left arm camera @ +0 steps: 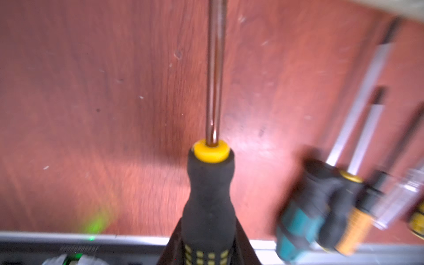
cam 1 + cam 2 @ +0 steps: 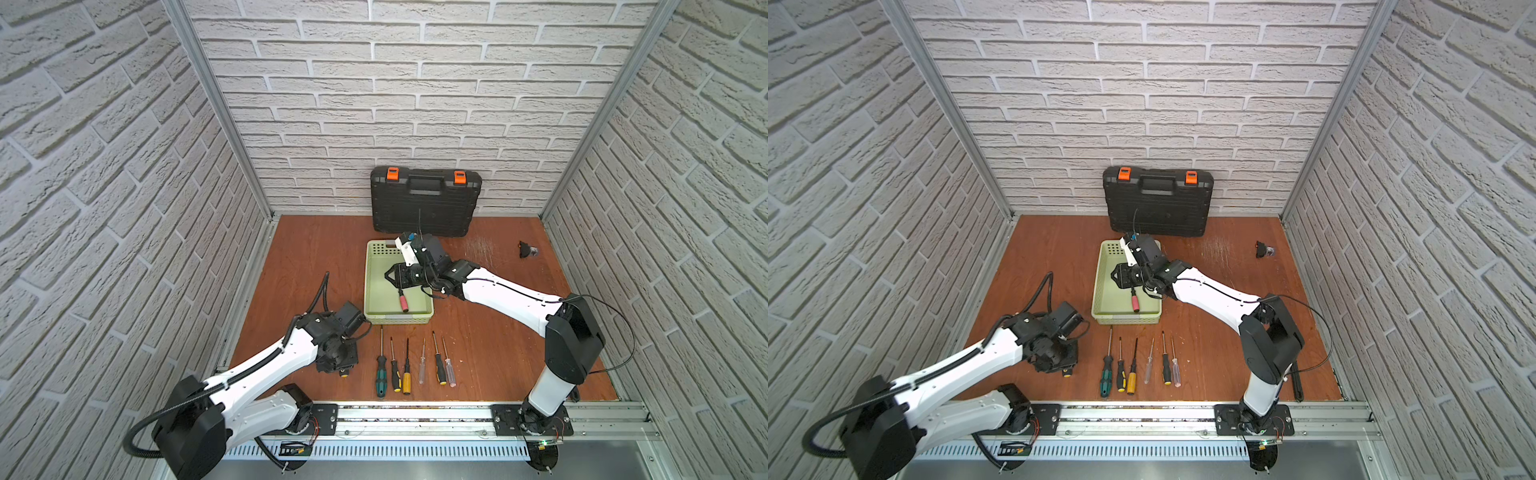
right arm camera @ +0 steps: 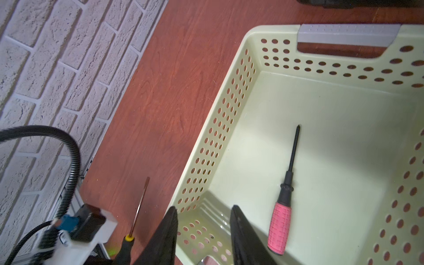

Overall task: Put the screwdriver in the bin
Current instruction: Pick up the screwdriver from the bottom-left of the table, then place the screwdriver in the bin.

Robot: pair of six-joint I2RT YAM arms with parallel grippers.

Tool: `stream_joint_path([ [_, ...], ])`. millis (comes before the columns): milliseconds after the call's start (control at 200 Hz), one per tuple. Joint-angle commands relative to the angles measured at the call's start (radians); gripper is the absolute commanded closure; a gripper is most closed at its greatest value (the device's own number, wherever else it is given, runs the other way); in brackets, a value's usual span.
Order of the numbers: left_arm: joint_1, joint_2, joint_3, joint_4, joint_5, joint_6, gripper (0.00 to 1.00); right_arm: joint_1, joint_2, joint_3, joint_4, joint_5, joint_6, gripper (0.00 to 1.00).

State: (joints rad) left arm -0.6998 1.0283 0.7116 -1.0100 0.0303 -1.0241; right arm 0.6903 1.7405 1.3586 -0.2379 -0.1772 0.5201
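Surface (image 1: 91, 91) looks smeared up close: left claw (image 1: 207, 231) clamps the screwdriver (image 1: 210, 183) handle beside the row (image 2: 406, 376), butt cut off. Right claw (image 3: 203, 207) hangs parted over the bin (image 3: 223, 119), pink screwdriver (image 3: 280, 227) inside. Open room left of the bin.

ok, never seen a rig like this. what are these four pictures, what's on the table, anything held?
Two white-and-black robot arms stand on a rail at the front of a reddish wooden table. Two pictures look down from overhead; the other two come from cameras on the wrists. The left gripper is shut on a screwdriver with a black-and-yellow handle. The right gripper hangs open and empty over the pale green perforated plastic bin, where a pink-handled screwdriver lies. In front of it six more screwdrivers lie in a row. A black plastic toolcase with orange latches stands against the back wall.
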Motion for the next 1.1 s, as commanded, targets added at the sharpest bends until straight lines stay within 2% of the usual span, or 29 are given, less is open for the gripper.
stream_joint_path([
  [0, 0.061, -0.066, 0.107, -0.138, -0.006, 0.033, 1.00, 0.003, -0.029, 0.025, 0.037, 0.021, -0.018, 0.60],
  [155, 0.155, 0.004, 0.283, -0.072, 0.037, 0.149, 1.00, 0.000, -0.063, 0.015, 0.008, 0.045, -0.043, 0.60],
  [340, 0.186, 0.280, 0.511, 0.072, 0.060, 0.280, 1.00, 0.000, -0.116, -0.036, 0.014, 0.053, -0.026, 0.60],
  [520, 0.181, 0.521, 0.697, 0.129, 0.119, 0.339, 1.00, -0.006, -0.195, -0.096, -0.032, 0.106, -0.031, 0.60],
  [650, 0.178, 0.648, 0.770, 0.148, 0.150, 0.368, 1.00, -0.006, -0.287, -0.182, -0.087, 0.173, -0.025, 0.60],
  [855, 0.149, 0.809, 0.835, 0.165, 0.185, 0.377, 1.00, -0.009, -0.408, -0.313, -0.115, 0.201, 0.002, 0.60],
  [1095, 0.140, 0.942, 0.872, 0.187, 0.185, 0.357, 1.00, -0.009, -0.465, -0.343, -0.139, 0.228, -0.002, 0.60],
])
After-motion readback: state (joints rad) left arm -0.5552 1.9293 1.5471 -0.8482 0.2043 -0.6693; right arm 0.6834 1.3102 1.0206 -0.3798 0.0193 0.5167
